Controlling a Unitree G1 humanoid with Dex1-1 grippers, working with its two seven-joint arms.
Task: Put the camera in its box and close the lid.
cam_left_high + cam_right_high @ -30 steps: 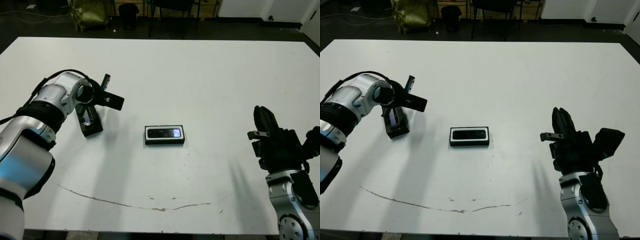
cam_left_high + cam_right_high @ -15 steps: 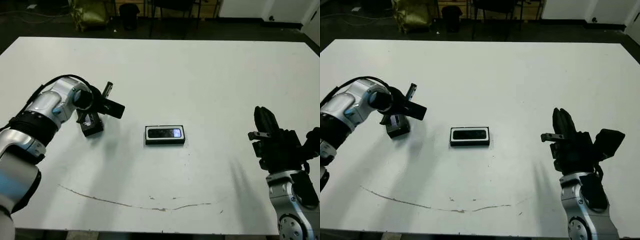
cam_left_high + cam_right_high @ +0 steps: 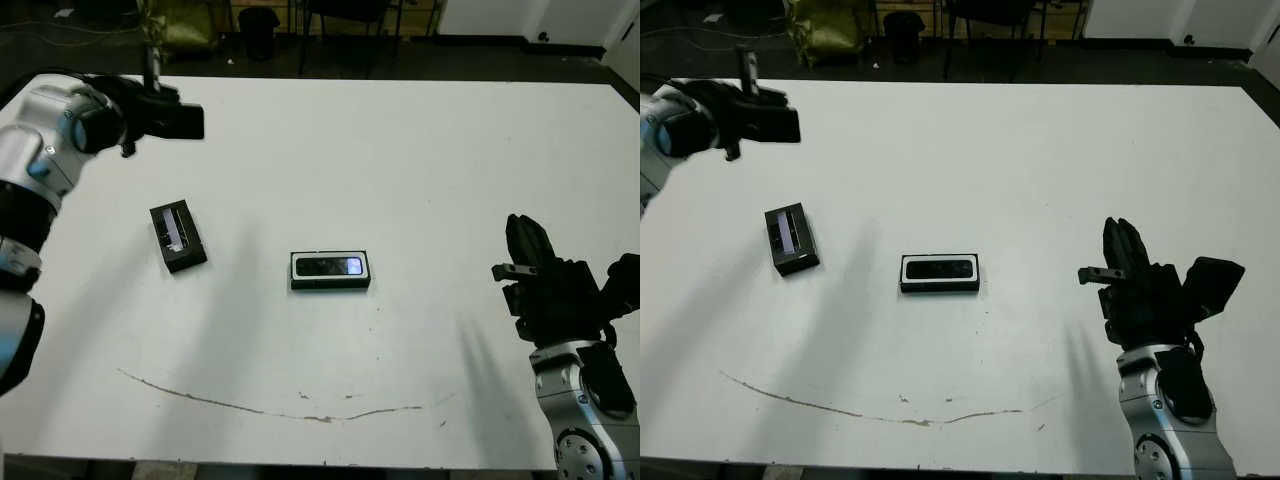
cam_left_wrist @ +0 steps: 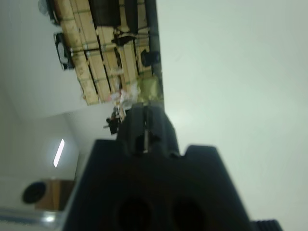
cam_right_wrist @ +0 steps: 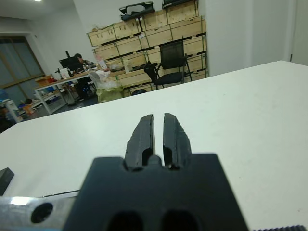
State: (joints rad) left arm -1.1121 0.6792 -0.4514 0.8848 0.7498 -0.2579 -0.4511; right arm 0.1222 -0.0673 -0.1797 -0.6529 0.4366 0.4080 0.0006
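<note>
The box (image 3: 330,271) sits at the table's middle, and the camera (image 3: 332,266) lies inside it with a bluish-white patch on its face. To its left the lid (image 3: 178,237) lies flat on the table with its grey window strip up. High above the far left of the table my left gripper (image 3: 152,62) is shut and empty, well away from the lid; its fingers (image 4: 144,115) press together in the left wrist view. Near the front right edge my right gripper (image 3: 527,240) points forward, about level, shut with nothing in it, as its wrist view (image 5: 159,120) shows.
A thin brown scratch (image 3: 300,412) runs along the table's front. Beyond the far edge stand chair legs (image 3: 340,30) and a yellow-green bag (image 3: 185,25). In the right wrist view, shelves of boxes (image 5: 159,29) and a person at a desk (image 5: 79,60) show far behind.
My left arm has lifted off the lid and swung up to the far left. The lid stays flat on the table. The box, the camera and my right arm have not moved.
</note>
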